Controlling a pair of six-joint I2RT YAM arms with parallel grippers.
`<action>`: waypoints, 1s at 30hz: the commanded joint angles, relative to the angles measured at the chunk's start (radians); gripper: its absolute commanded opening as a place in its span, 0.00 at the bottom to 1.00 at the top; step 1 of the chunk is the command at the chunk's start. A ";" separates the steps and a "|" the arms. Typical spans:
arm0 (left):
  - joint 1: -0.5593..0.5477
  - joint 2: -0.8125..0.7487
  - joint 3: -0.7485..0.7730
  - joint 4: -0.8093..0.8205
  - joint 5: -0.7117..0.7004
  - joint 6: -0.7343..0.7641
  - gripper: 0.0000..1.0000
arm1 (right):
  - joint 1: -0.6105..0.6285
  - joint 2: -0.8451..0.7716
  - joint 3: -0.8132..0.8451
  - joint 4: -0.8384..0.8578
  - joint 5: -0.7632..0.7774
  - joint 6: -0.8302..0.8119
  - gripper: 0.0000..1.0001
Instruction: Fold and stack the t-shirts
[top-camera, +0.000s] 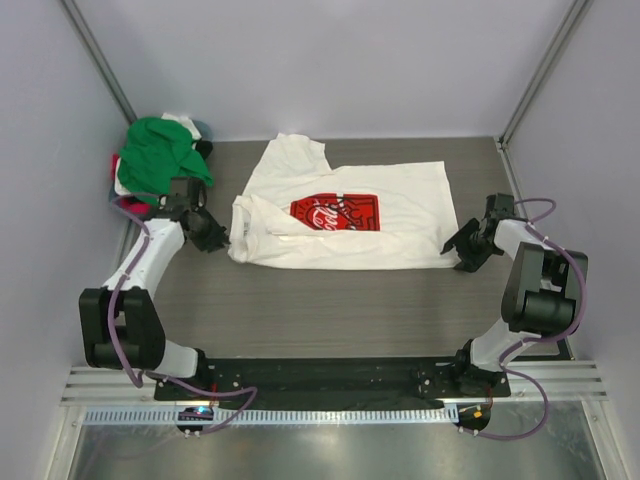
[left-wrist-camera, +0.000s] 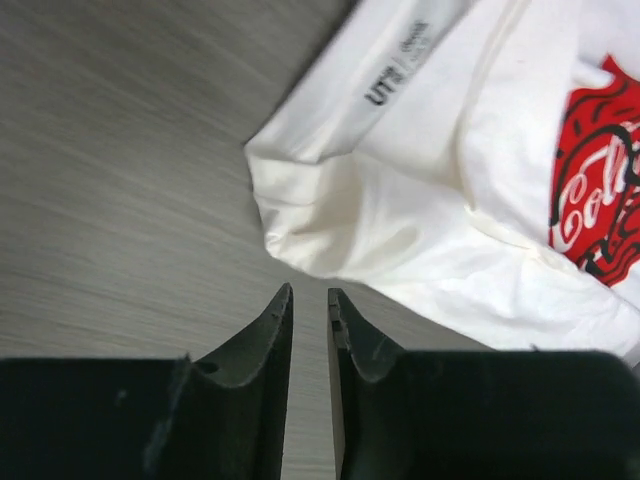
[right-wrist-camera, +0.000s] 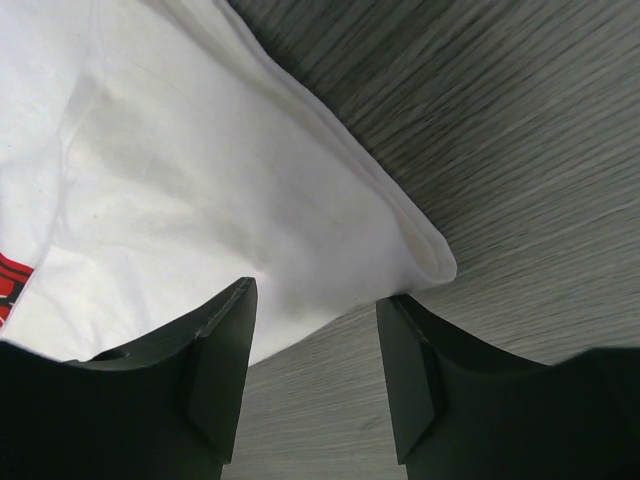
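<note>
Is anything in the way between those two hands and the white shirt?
Nothing visible. The left hand sits just off the folded left edge of the white shirt, the right hand at its right corner, only bare table between.

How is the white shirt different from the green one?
The cream t-shirt lies spread flat mid-table, partly folded; the green t-shirt is crumpled atop a heap in the far left corner. The cream t-shirt carries a red print; the green t-shirt shows none. Only the cream one lies directly on the table.
</note>
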 joint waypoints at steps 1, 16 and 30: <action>0.109 -0.017 -0.107 -0.075 0.109 0.028 0.22 | -0.013 0.011 0.005 0.020 0.045 -0.002 0.57; 0.113 -0.117 -0.285 0.101 0.152 -0.002 0.63 | -0.017 -0.008 -0.021 0.040 0.039 -0.008 0.49; 0.102 0.130 -0.238 0.334 0.224 -0.065 0.27 | -0.017 0.015 -0.038 0.055 0.078 0.003 0.01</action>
